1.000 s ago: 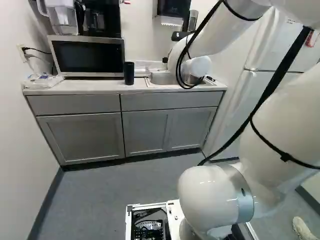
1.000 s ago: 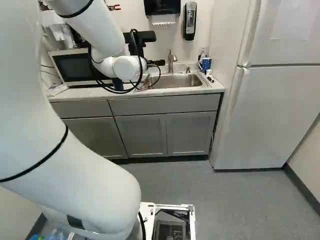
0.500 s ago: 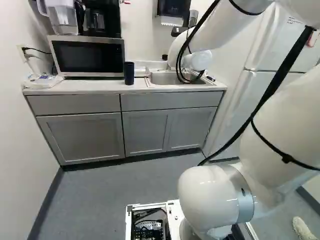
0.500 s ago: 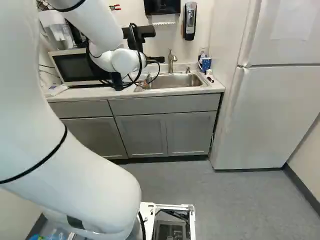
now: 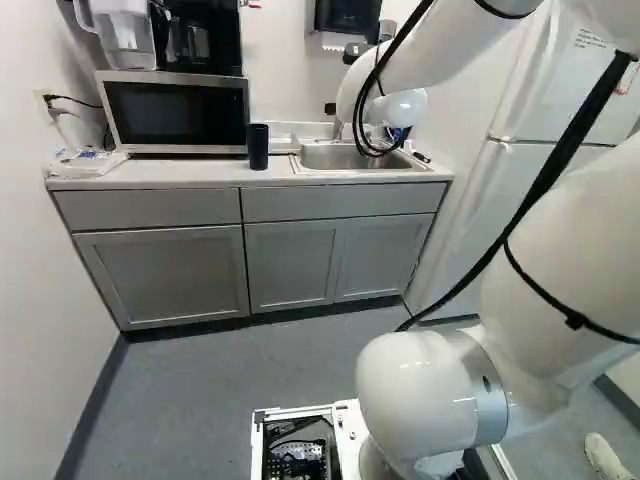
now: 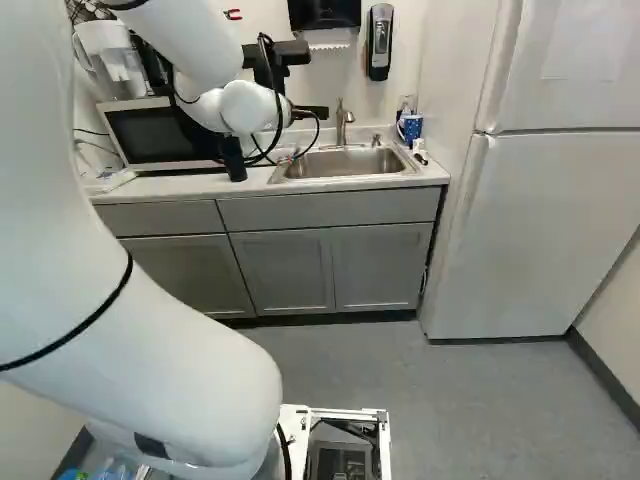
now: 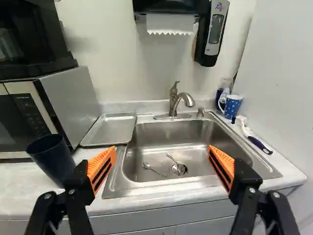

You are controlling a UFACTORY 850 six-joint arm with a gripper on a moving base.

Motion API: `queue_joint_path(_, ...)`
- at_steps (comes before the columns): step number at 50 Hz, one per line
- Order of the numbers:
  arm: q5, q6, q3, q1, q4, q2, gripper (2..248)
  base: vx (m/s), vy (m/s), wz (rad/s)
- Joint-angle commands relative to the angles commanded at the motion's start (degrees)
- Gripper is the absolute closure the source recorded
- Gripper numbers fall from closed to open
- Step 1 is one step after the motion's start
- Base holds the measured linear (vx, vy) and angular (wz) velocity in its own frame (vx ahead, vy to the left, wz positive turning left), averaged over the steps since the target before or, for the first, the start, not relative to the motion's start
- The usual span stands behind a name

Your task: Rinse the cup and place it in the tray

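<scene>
My gripper (image 6: 308, 112) is mostly hidden behind the wrist in the right base view. In the wrist view the gripper (image 7: 161, 159) stands wide open, its orange pads facing each other across the sink's near part, with nothing held. A dark blue cup (image 7: 49, 154) stands upright on the counter beside one finger, before the microwave; it also shows as the dark cup (image 5: 258, 147) in the left base view. The metal tray (image 7: 111, 128) lies between microwave and sink. A patterned blue mug (image 7: 232, 106) stands at the sink's far corner. The sink (image 7: 195, 134) holds two spoons near its drain.
The faucet (image 7: 174, 100) rises behind the sink. A brush (image 7: 252, 137) lies on the counter's outer side. The microwave (image 5: 178, 115) stands at the wall end, a paper towel dispenser (image 6: 325, 14) and soap dispenser (image 6: 379, 42) hang above. The fridge (image 6: 555, 230) stands right of the counter.
The wrist has risen in both base views, shifting slightly right in the left one and left in the right one. More of the sink shows. The base has not moved.
</scene>
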Motion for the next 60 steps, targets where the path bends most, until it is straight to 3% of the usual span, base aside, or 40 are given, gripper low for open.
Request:
queue_joint_path(38, -8.03, 0.00, -3.23, 0.01, 0.00, 1.41, 3, 0.000, 0.000, 0.000)
queue_joint_path(60, -8.26, 0.00, -3.23, 0.01, 0.00, 1.41, 3, 0.000, 0.000, 0.000)
